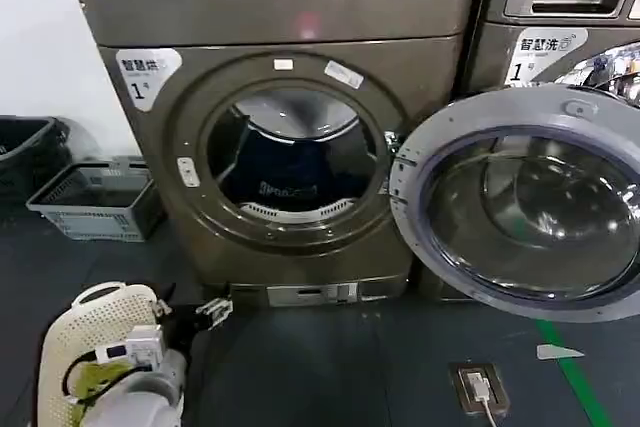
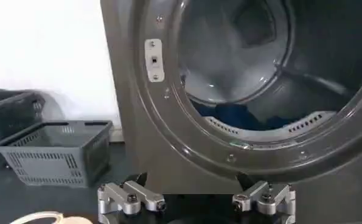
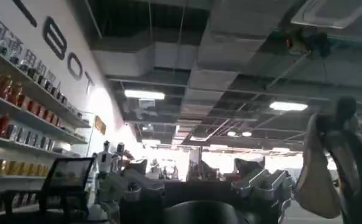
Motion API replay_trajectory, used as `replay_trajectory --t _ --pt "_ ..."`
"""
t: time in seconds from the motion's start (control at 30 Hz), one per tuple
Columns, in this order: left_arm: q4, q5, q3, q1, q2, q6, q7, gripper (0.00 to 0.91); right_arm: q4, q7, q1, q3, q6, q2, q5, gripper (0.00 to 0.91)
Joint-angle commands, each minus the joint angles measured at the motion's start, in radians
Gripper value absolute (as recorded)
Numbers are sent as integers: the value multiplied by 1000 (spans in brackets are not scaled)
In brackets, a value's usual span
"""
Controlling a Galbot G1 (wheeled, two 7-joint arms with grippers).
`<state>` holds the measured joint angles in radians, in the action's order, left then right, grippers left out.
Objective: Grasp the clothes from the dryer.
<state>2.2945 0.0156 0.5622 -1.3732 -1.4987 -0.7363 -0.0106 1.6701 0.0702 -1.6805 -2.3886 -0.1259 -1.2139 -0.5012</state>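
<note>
Your target, the clothes (image 1: 290, 169), is lying inside the drum of the dryer (image 1: 270, 22), a dark navy heap resting low at the back of the round opening, with a faint pale print showing on its front fold. In your left wrist view the same fabric (image 2: 232, 114) is showing as a blue patch just behind the perforated lip at the bottom of the porthole. Nothing is touching it.

The dryer's glass door (image 1: 530, 202) is standing swung fully open to the right of the opening, its grey rim facing you. A white "1" sticker (image 1: 143, 72) is sitting on the upper left of the front panel, and a small pink light (image 1: 308, 23) is glowing on the top fascia.

Your left gripper (image 1: 205, 312) is hanging low near the floor, in front of the machine's lower left corner and well apart from the clothes. Its jaws are standing spread wide with nothing between them, the fingers (image 2: 129, 196) pointing toward the dryer's base.

Your right gripper (image 3: 196, 189) is pointing up toward a ceiling and shelving, away from the machine; its jaws are parted and holding nothing.

A grey basket (image 1: 95, 202) is sitting on the floor to the left of the dryer, and a cream perforated basket (image 1: 90, 332) is lying beside your left arm.
</note>
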Motion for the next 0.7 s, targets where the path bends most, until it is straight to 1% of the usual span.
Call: replay_trajectory --t 0.03,0.7 --pt "-2 2 -2 1 -2 -49 2 907 0 2 0 1 1 1 0 907" --pt "-24 0 -5 16 -4 -49 3 907 -8 2 5 4 3 2 5 907"
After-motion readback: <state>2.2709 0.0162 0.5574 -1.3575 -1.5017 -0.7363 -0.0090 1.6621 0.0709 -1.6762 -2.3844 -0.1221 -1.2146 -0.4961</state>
